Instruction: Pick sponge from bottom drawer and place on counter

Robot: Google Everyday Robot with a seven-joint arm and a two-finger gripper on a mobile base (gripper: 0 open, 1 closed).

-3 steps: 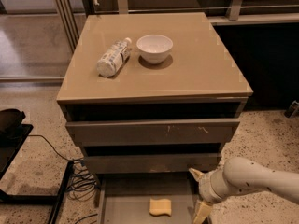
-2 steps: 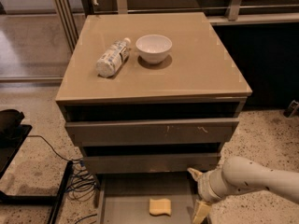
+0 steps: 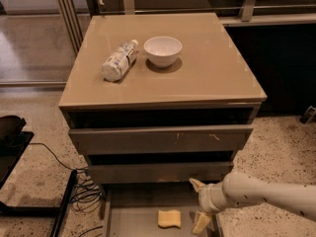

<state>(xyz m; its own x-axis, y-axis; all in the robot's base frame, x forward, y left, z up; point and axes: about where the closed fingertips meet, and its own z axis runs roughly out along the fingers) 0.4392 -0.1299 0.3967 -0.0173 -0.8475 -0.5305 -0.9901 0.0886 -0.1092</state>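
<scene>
- Since a second earlier, the gripper [image 3: 199,203] had edged a little to the left, toward the sponge [image 3: 169,218], while the sponge itself lay where it had been.
- The sponge rested flat on the floor of the bottom drawer [image 3: 133,222], which stood pulled out below the two closed upper drawers [image 3: 158,140].
- It lay right of the drawer's middle, just beside the gripper's lower finger and to its left, with a narrow strip of drawer floor showing between them.
- The gripper hung over the drawer's right side with its two cream fingers [image 3: 201,222] spread apart, one up near the front of the drawer above and one down level with the sponge, and nothing was held between them.
- The pale arm [image 3: 266,194] reached in from the right and was cut off by the picture's right edge, so the rest of the robot did not show.
- The near part of the bottom drawer ran off the lower edge, and only its rear part with the sponge was visible.
- Whether the lower finger touched the drawer's right wall could not be made out.
- On the counter [image 3: 212,83] a white bowl [image 3: 162,50] stood upright, and a plastic bottle [image 3: 119,60] lay on its side just to its left; the print on the label could not be read.
- A dark object [image 3: 10,132] at the left was cut by the frame, with black cables [image 3: 81,194] trailing on the speckled floor beside the cabinet.
</scene>
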